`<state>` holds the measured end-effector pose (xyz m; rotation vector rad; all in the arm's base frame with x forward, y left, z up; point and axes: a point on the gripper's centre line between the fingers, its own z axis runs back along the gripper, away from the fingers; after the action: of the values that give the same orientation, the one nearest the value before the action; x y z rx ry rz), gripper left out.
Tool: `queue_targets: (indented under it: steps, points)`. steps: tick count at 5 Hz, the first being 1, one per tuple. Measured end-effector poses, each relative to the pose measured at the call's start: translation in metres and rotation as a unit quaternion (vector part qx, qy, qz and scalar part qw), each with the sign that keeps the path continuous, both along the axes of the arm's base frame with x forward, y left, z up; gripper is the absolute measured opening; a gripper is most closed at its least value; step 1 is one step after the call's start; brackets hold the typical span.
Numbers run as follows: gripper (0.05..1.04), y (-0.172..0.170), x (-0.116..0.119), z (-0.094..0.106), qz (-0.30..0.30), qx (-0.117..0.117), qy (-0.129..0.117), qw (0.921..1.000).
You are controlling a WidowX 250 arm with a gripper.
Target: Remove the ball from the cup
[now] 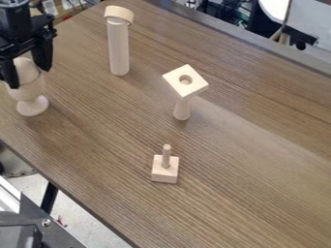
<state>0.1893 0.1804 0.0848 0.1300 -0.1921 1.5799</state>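
Note:
At the upper left of the camera view, the black gripper [29,77] hangs over a pale wooden cup [29,95] on a short stem and round foot. The pale ball [26,69] sits at the top of the cup, between the two spread fingers. One finger is on the ball's left and the other on its right, both low beside the cup's upper part. The gripper is open; whether either finger touches the ball is hard to see. Part of the cup's rim is hidden behind the left finger.
A tall wooden cylinder [119,48] with a ring [119,14] on top stands right of the cup. Farther right is a stand [182,109] topped by a square plate [196,86] with a hole. A block with a peg [165,175] stands nearer the front. The table edge runs along the lower left.

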Motion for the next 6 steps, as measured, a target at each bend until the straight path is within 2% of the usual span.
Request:
queue_targets:
  steps: [2,3,4,5,6]
  points:
    - [0.695,0.001,0.0,0.0,0.0,-0.003,-0.009,1.0]
    - [0.695,0.001,0.001,0.015,0.007,0.0,-0.024,0.9997]
    - [0.695,0.006,0.005,0.045,0.01,0.023,-0.052,0.9983]
    - [0.695,0.006,0.006,0.059,0.009,0.03,-0.066,0.9973]
    - [0.695,0.004,0.004,0.058,0.008,0.019,-0.063,0.9978]
